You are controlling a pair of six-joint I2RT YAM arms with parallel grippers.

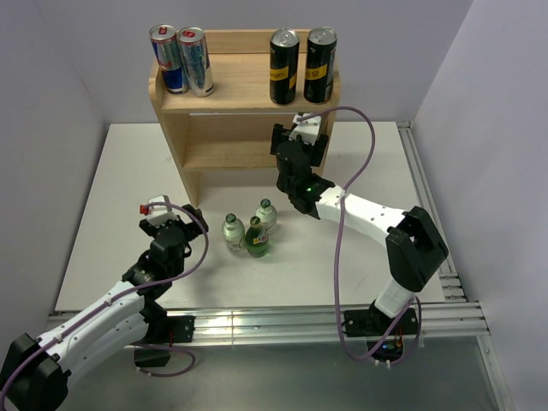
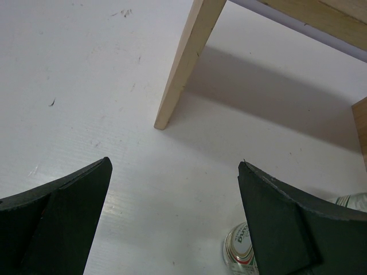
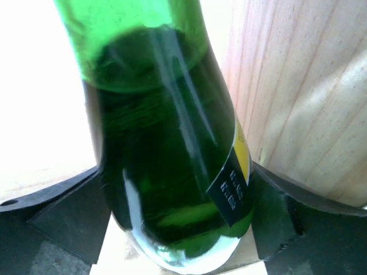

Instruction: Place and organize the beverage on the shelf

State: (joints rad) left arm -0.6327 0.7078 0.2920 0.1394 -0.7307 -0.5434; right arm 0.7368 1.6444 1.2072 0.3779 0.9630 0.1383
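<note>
The light-wood shelf stands at the back of the table. My right gripper is at the right end of its lower tier. In the right wrist view the right gripper is open around a green glass bottle with a yellow and black label. The shelf's wood panel is right beside the bottle. The arm hides this bottle in the top view. My left gripper is open and empty low over the table. It also shows in the left wrist view, facing the shelf's left panel.
Three small green bottles stand together on the table before the shelf. One bottle top shows by my left gripper's right finger. Two silver-blue cans and two black-yellow cans stand on the top tier. A rail runs along the table's right edge.
</note>
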